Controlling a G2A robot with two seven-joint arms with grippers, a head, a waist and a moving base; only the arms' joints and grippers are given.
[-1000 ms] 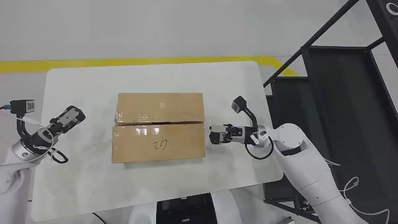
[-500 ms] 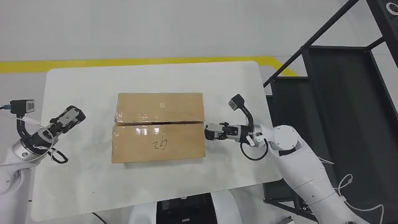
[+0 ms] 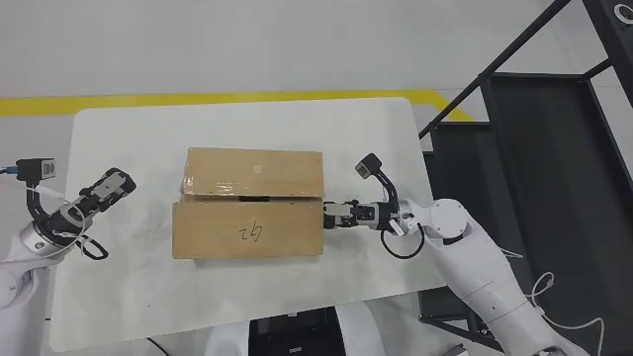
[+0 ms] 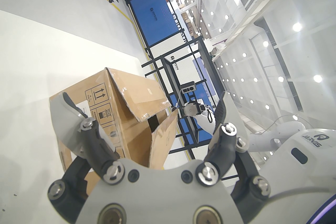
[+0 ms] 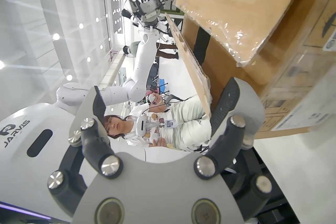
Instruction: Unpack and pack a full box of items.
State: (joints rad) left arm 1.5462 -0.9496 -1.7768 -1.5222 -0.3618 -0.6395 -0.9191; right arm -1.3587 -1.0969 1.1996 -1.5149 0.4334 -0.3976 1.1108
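Observation:
A brown cardboard box [image 3: 253,171] stands in the middle of the white table [image 3: 119,129]. Its near top flap [image 3: 247,229], marked with handwriting, is tilted up, and a dark gap shows along the centre seam. My right gripper [image 3: 329,217] sits at the box's right end, open, with the raised flap's edge [image 5: 191,64] close to one of its fingers [image 5: 225,101]. My left gripper [image 3: 117,185] rests open over the table's left side, well apart from the box [image 4: 118,104]. The box's contents are hidden.
A black metal rack [image 3: 534,129] stands just past the table's right edge. A yellow line [image 3: 198,102] runs along the floor behind the table. Bare table surface lies left of, behind and in front of the box.
My right gripper has moved left to the box's right end. The near flap has lifted and swung toward the table's front, opening a gap at the seam. The left arm has stayed put.

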